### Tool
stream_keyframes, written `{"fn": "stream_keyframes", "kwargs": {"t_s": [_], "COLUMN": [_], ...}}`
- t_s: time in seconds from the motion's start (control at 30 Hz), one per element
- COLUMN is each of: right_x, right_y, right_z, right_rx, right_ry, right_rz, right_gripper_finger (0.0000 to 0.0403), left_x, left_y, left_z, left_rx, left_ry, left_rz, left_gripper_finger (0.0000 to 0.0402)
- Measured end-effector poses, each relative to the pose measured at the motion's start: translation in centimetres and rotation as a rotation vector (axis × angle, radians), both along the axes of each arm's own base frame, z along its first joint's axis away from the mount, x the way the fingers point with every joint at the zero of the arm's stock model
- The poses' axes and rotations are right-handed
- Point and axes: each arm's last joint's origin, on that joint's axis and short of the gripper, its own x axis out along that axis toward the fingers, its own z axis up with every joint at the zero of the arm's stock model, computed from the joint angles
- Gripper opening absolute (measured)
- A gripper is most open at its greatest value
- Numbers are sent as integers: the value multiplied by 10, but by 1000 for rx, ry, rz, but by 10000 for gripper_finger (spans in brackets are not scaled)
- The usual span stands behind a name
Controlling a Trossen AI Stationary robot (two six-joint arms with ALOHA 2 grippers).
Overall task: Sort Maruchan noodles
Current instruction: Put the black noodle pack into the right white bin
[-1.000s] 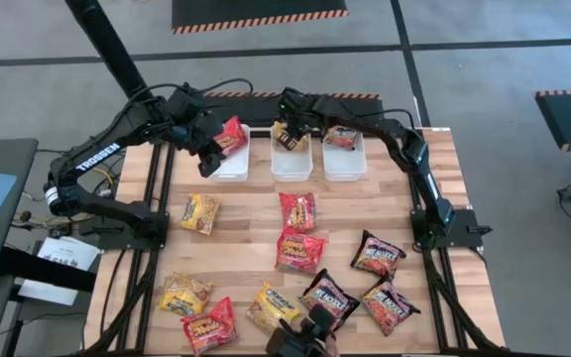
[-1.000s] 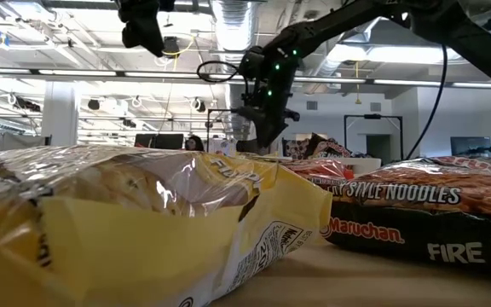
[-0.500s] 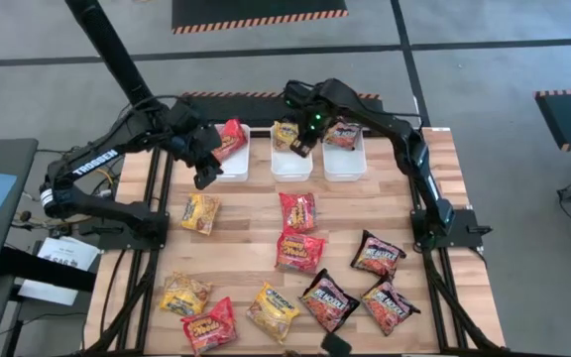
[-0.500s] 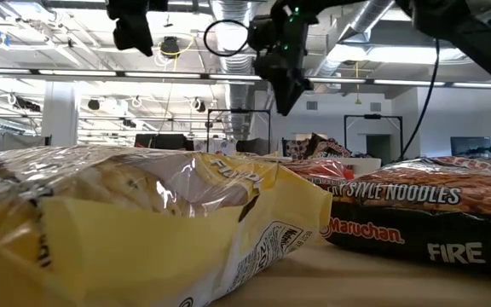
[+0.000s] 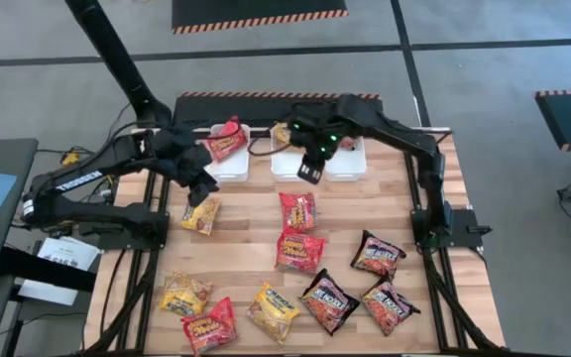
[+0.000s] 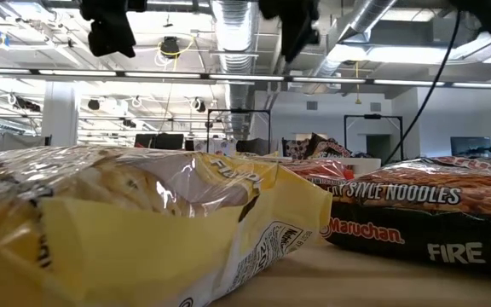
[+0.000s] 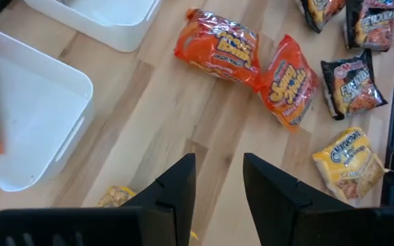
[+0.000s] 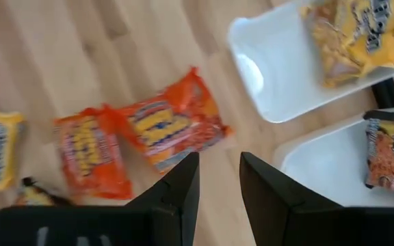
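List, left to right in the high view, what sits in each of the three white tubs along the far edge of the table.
Left tub: red packet → middle tub: yellow packet, partly hidden by the right arm → right tub: dark packet, mostly hidden by the right arm.

Three white tubs stand in a row along the far edge of the wooden table, each already holding a packet. The left gripper, jaws parted and empty, hangs above the bare wood between the left tub and a yellow packet. The right gripper, also parted and empty, hangs over the near rim of the middle tub. Two red packets lie in a central column. The remaining packets crowd the near edge; bare wood separates them from the tubs on the right side.
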Motion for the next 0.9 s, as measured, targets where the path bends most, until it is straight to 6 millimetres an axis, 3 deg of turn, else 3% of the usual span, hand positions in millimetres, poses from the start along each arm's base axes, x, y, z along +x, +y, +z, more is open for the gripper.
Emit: {"fn": "stream_keyframes", "kwargs": {"t_s": [0.23, 0.43, 0.53, 0.67, 0.9], "right_x": [-28, -72, -96, -127, -169], "right_y": [38, 60, 68, 77, 93], "right_z": [38, 78, 87, 74, 22], "right_rx": [-39, -97, -130, -131, -62], "right_ry": [-110, -245, -281, -236, -108], "right_rz": [-24, -112, -170, -254, -376], "right_gripper_finger": [130, 130, 130, 130, 130], "left_x": [-4, -3, -3, -3, -3], "left_y": [-2, -1, -1, -1, -1], "left_z": [2, 1, 1, 1, 1], "left_rx": [22, 63, 63, 62, 57], "left_ry": [-9, 6, 7, 7, 6], "left_rz": [8, 6, 6, 6, 11], "left_gripper_finger": [107, 107, 107, 107, 107]}}
